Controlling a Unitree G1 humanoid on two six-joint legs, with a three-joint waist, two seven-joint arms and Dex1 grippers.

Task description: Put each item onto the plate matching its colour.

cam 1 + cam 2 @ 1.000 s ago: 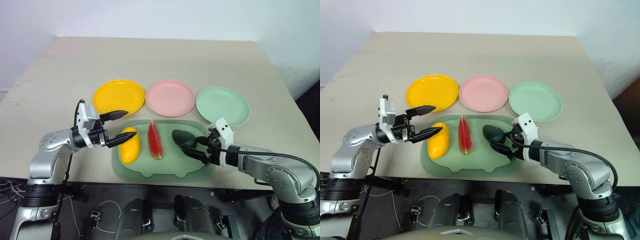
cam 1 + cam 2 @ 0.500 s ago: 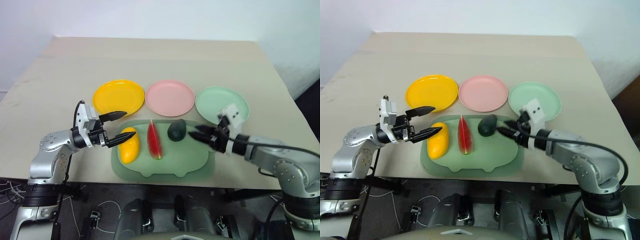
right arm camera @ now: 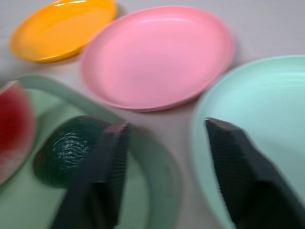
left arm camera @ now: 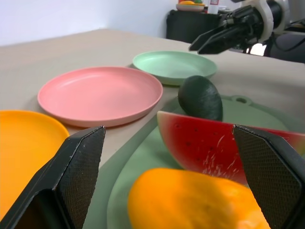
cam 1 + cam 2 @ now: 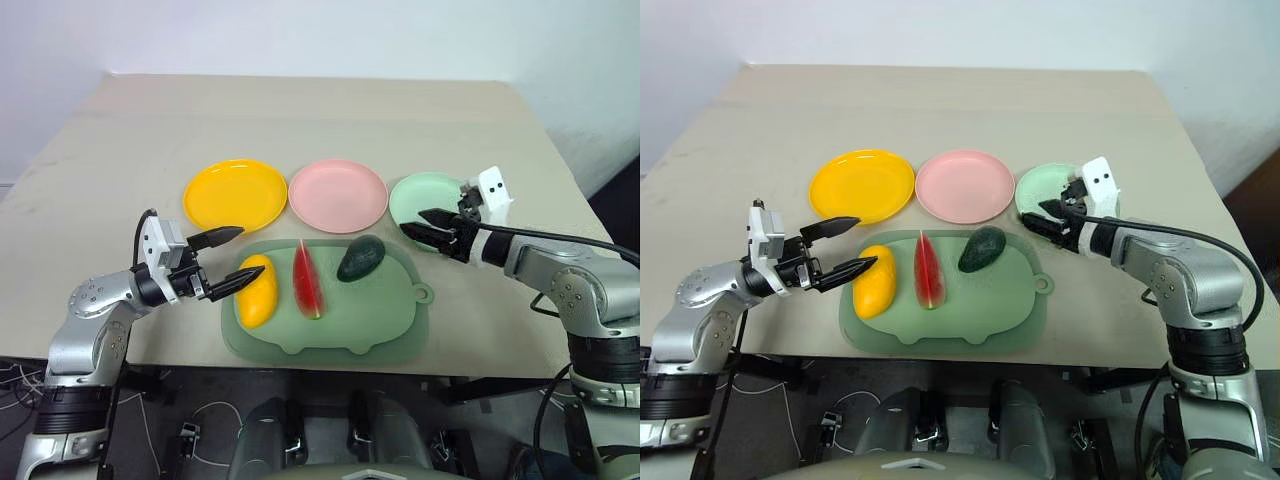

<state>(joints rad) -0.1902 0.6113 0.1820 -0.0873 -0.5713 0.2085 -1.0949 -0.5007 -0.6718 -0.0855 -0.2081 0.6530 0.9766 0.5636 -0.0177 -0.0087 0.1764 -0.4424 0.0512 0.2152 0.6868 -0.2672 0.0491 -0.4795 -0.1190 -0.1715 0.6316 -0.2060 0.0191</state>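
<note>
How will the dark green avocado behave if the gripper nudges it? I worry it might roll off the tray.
The avocado is egg-shaped and smooth, so it would likely roll or pivot. The tray has no raised rim to stop it. It looks hard, so unlikely to deform.

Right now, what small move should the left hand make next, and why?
Probably ease the left hand forward and close on the mango. Its fingers stand open on either side of the mango's near end, the mango lies on the tray, and the yellow plate just beyond sits bare.
</note>
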